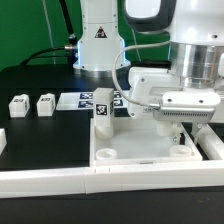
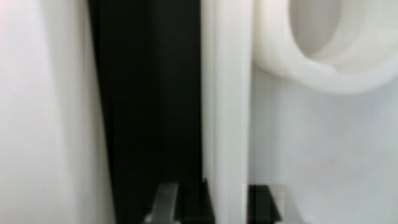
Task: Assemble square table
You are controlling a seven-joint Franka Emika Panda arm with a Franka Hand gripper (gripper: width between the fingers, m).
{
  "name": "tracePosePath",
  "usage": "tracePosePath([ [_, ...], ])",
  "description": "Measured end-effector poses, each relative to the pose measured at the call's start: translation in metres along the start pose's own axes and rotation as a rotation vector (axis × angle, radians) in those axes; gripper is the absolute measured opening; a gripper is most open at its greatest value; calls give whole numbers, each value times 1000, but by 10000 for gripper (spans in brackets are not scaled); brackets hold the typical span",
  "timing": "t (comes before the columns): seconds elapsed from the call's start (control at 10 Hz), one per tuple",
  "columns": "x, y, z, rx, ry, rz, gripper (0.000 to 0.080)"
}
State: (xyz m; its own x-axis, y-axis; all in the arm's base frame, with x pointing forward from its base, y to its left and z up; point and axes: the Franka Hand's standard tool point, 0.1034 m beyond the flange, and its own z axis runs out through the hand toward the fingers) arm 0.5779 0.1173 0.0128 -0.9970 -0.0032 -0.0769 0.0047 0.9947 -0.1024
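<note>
Pincer (image 1: 186, 128) shut narrow, and in the wrist view a thin white rim (image 2: 228, 100) runs up between the fingertips (image 2: 169, 203). I read that as a pinch on the table top (image 1: 140, 165) at the exterior view's right side, probably to drag or square it. Corner socket (image 2: 347, 50) sits just beside the pinched rim. Table top lies flat against the long white wall (image 1: 60, 190) in front, likely as a stop. One leg (image 1: 102, 115) stands upright at its back corner on the exterior view's left. Two loose legs (image 1: 18, 106) (image 1: 45, 103) wait close side by side on the black table (image 1: 30, 135), near the marker board (image 1: 78, 100). Fourth leg not made out.
</note>
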Motion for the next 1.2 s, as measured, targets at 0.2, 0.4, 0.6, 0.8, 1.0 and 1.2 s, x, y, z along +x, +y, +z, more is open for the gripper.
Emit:
tracePosePath([
  [0.2,0,5,1,16,24,-6,59],
  [0.4,2,1,3,18,30,-4,59],
  [0.6,2,1,4,18,30,-4,59],
  [0.8,0,-11,4,34,30,6,376],
  [1.0,-2,-21,4,48,32,18,556],
  [1.2,-2,-25,5,51,33,22,620],
])
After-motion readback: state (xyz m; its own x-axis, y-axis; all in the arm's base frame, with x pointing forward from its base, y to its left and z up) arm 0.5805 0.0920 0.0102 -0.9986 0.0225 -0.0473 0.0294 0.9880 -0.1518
